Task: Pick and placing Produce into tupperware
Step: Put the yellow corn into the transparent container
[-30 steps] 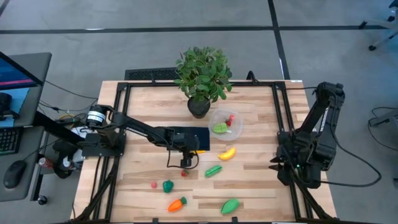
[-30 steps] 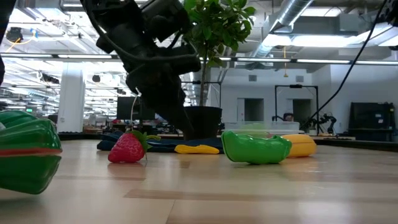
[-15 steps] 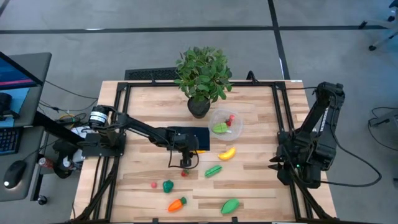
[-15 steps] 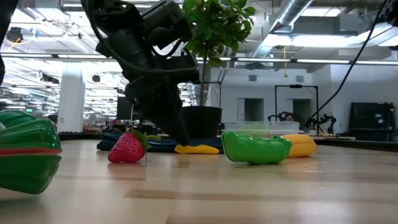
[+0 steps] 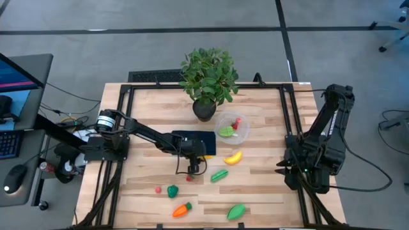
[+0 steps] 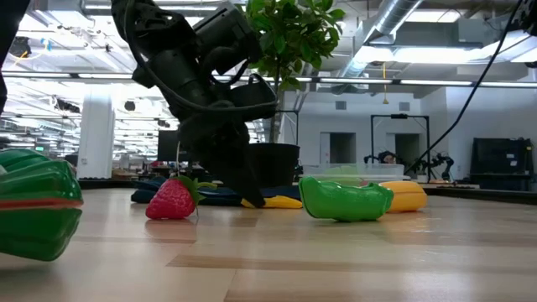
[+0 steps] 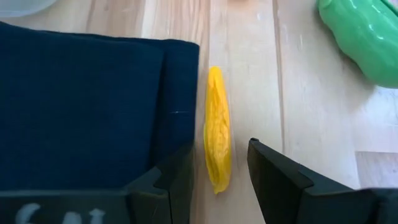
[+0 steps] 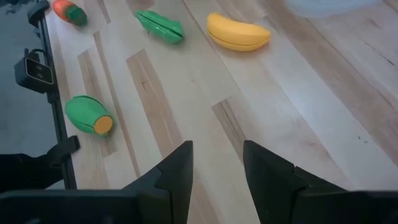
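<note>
A slim yellow produce piece [image 7: 216, 130] lies flat on the table along the edge of the dark blue rectangle [image 7: 87, 106]. My left gripper [image 7: 219, 168] is low over it and open. One finger stands on either side of the piece's near end without touching it. In the low view the left gripper [image 6: 250, 195] slants down just in front of the yellow piece [image 6: 281, 202]. The clear round tupperware [image 5: 231, 126] holds a green piece and a red berry. My right gripper [image 8: 217, 155] waits open at the table's right edge.
A banana [image 5: 234, 157], a green pod [image 5: 219, 175], a strawberry [image 5: 189, 178], a red berry [image 5: 158, 189], a green pepper [image 5: 172, 190], a carrot [image 5: 182, 209] and a green fruit [image 5: 236, 211] lie loose on the table. The potted plant [image 5: 208, 80] stands at the far edge.
My left gripper has sunk toward the table and edged toward the table's right, coming down at the slim yellow piece. Nothing else has moved.
</note>
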{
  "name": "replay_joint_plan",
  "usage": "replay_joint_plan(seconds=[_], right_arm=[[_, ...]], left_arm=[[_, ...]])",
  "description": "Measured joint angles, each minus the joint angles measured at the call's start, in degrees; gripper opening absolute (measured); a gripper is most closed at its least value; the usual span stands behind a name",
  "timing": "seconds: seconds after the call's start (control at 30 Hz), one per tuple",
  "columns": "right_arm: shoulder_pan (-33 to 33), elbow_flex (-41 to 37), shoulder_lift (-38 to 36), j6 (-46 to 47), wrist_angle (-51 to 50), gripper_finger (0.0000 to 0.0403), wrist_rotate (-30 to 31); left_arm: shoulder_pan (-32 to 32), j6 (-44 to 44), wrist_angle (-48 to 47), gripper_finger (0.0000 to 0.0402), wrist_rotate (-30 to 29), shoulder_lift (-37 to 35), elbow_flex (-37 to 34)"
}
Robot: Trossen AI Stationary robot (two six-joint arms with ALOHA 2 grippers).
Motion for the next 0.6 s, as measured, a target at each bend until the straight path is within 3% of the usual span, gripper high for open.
replay_joint_plan(seconds=[0.6], right_arm=[[-0.01,-0.02,0.02,0.04,0.04,0.0128,0.00]], left_arm=[[0.02,-0.80,0.28,0.0139,-2.30,0.09,-0.09]])
